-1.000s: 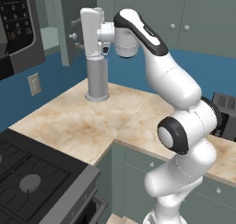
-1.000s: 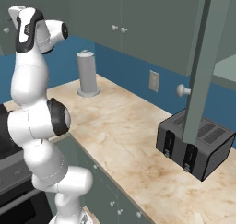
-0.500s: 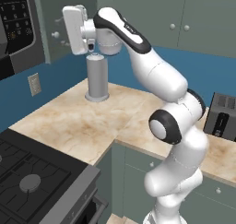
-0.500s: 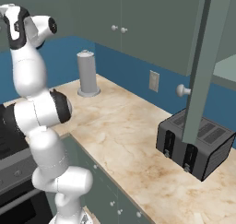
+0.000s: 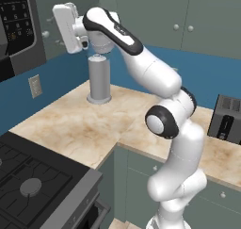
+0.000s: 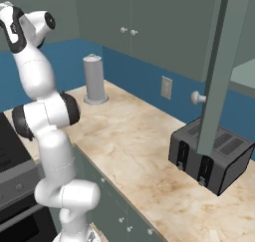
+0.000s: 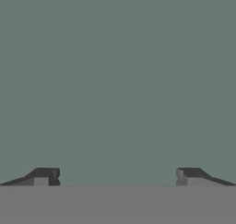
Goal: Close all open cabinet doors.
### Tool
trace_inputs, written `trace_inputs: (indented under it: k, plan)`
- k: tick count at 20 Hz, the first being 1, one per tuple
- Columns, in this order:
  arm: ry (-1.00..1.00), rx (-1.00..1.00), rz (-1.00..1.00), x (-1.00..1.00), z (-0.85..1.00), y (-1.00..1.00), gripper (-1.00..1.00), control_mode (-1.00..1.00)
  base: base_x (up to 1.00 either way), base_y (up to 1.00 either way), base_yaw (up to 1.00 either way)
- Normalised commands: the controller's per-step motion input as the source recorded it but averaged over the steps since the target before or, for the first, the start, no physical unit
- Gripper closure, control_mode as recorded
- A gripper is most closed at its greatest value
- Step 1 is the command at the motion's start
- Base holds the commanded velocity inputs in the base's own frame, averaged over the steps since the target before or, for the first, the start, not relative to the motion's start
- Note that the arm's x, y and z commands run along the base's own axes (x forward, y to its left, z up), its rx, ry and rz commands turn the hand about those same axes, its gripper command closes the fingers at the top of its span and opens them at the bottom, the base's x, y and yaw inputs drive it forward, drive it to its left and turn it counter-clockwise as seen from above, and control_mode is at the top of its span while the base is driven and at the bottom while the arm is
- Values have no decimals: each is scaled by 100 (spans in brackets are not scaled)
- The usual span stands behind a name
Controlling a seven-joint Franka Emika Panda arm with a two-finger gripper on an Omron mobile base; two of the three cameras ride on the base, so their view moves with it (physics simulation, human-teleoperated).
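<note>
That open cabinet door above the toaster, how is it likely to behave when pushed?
The open cabinet door looks like a stiff flat panel, so it should probably swing as one piece without flexing. Its face looks smooth, so a push may slip. It hangs above the toaster, apparently clear of it.
</note>
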Motion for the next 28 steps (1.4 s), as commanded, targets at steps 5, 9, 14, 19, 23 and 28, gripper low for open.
trace_inputs:
  k: [5, 9, 14, 19, 23, 28]
  plan:
    - [1, -5, -1, 27, -14, 17, -100, -100, 0, 0, 0]
    - [5, -4, -1, 32, -19, 13, -100, -100, 0, 0, 0]
    - [4, -1, 0, 21, -15, 4, -100, -100, 0, 0, 0]
    - [0, -1, 0, -13, -6, -34, -100, -100, 0, 0, 0]
    - [0, -4, 0, -30, -9, -46, -100, -100, 0, 0, 0]
    - [-2, -8, 0, -44, -15, -49, -100, -100, 0, 0, 0]
